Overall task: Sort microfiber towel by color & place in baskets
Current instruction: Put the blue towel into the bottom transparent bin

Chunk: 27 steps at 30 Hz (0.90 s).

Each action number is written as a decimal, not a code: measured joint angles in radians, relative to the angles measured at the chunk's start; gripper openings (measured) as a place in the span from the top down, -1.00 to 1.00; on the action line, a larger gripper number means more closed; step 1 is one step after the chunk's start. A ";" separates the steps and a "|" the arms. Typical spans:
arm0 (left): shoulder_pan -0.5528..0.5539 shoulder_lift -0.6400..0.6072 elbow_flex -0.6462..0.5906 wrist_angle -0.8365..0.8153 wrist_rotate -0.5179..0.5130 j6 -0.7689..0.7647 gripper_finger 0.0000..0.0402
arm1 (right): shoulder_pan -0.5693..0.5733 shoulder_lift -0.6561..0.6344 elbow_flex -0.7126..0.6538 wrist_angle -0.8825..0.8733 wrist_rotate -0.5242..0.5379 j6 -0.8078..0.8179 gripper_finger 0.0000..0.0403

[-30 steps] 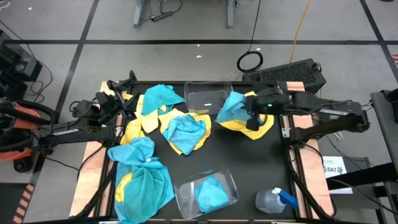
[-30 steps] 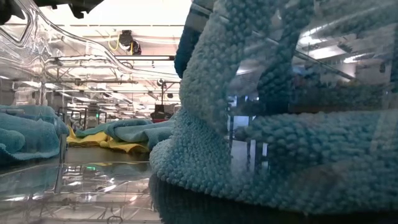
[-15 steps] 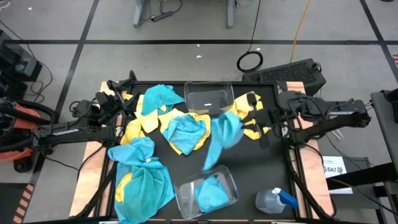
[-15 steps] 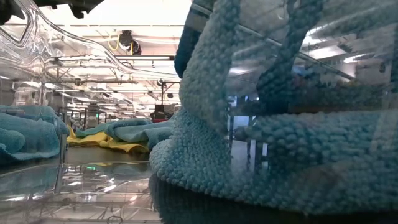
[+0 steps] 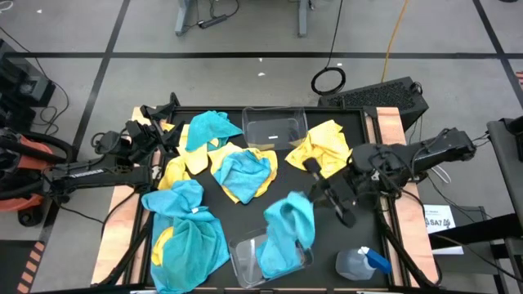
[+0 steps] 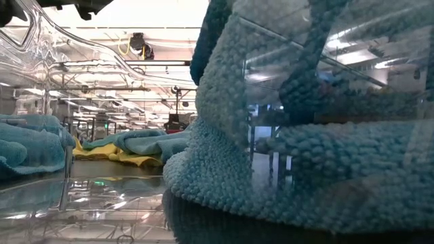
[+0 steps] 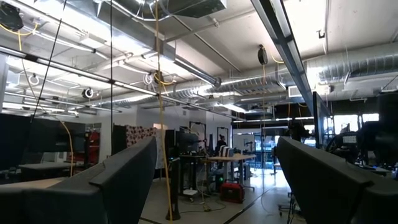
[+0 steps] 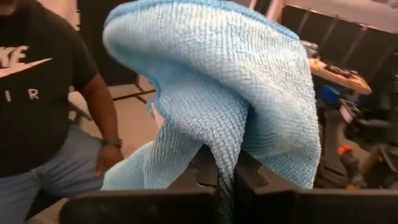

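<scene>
Left end effector parked wide at the surface's far-left corner, clear of the towel pile. Right end effector pinching a blue towel over the near-edge basket, dangling for blue sorting.

Two clear baskets: one at the far edge, one at the near edge. Turquoise towels, six showing; yellow towels overlapped by blue, exact number unclear, one lying apart. One spray bottle, two grippers.
</scene>
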 joint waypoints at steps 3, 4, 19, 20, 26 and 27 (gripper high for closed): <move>0.000 0.000 0.000 0.000 0.000 0.000 -0.67 | 0.031 0.032 0.000 0.032 0.000 -0.009 1.00; 0.000 0.000 0.000 0.000 0.000 0.000 -0.67 | 0.040 0.043 0.000 0.050 0.000 -0.011 1.00; 0.000 0.000 0.000 0.000 0.000 0.000 -0.67 | 0.101 0.240 0.000 0.050 0.056 0.014 1.00; 0.000 0.000 0.000 0.000 0.000 0.000 -0.67 | 0.099 0.259 0.000 0.028 0.070 0.014 1.00; 0.000 0.000 0.000 0.000 0.000 0.000 -0.67 | 0.090 0.371 0.000 -0.068 0.082 0.064 1.00; 0.000 0.000 0.000 0.000 0.000 0.000 -0.67 | 0.090 0.389 0.000 -0.081 0.076 0.072 1.00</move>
